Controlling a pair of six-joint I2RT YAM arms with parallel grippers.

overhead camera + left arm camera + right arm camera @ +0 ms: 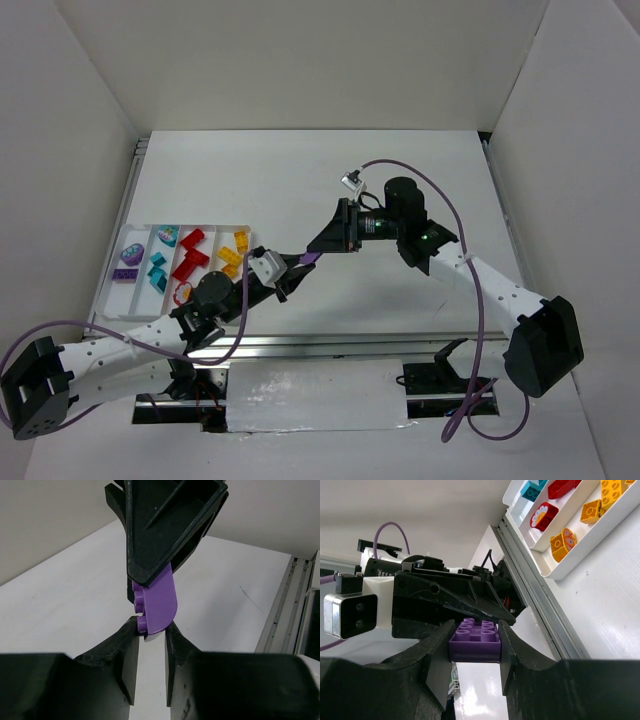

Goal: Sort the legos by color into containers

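A purple lego (309,259) hangs above the table between both arms. My left gripper (151,625) is shut on the brick's lower rounded end (159,600). The right gripper (476,630) is shut on its studded end (475,642), fingers pressed against both sides. In the left wrist view the right gripper (165,525) sits just above the brick. The white tray (135,298) lies at the left. Its containers hold purple legos (130,255), teal ones (158,268), red ones (190,255) and yellow ones (233,252).
An aluminium rail (330,343) runs along the near table edge. White walls enclose the table on three sides. A purple cable (455,215) loops over the right arm. The tray's near end (580,555) shows at the upper right of the right wrist view.
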